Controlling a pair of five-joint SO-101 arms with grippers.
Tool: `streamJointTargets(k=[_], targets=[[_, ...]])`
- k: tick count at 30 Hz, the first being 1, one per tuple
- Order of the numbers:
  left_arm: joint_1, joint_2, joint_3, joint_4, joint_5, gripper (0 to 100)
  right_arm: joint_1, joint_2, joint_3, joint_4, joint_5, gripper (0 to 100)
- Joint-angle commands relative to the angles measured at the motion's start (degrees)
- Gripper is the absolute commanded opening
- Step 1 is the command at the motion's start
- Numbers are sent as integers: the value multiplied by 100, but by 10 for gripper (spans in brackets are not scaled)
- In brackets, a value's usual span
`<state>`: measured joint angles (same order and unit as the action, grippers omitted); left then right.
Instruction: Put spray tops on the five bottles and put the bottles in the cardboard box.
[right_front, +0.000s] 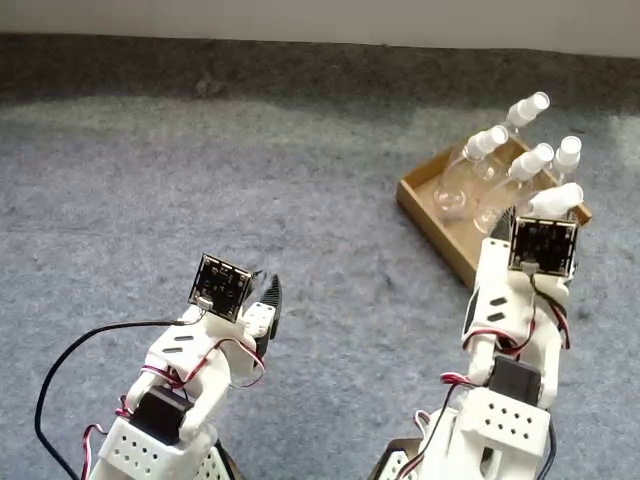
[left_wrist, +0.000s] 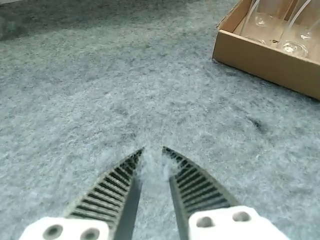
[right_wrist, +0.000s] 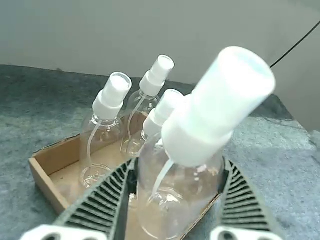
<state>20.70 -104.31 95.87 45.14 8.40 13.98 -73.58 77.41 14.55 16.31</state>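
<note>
Right end effector (right_wrist: 178, 165) pinching clear white-topped bottle (right_wrist: 220, 100), seemingly above cardboard box (right_wrist: 47, 175)

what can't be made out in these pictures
- High view: the wrist camera board on the right arm covers the held bottle below its spray top, and the near corner of the cardboard box.
- Left wrist view: the picture's edge cuts off the box; the bottles show bases alone.
- Right wrist view: the held bottle hides the box floor beneath, so contact is unclear.
</note>
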Motion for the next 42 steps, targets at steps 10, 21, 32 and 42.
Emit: streamJointTargets(k=[10, 21, 32, 42], targets=[[-75, 13, 127, 9, -26, 5, 101, 927, 303, -989, -659, 159], [-75, 13, 127, 18, -26, 5, 75, 1534, 215, -1578, -738, 159], [-75, 13, 127, 18, -26, 5, -119, 2316, 215, -2308, -738, 159], [-75, 13, 127, 18, -26, 5, -136, 2976, 207, -2352, -738, 159]])
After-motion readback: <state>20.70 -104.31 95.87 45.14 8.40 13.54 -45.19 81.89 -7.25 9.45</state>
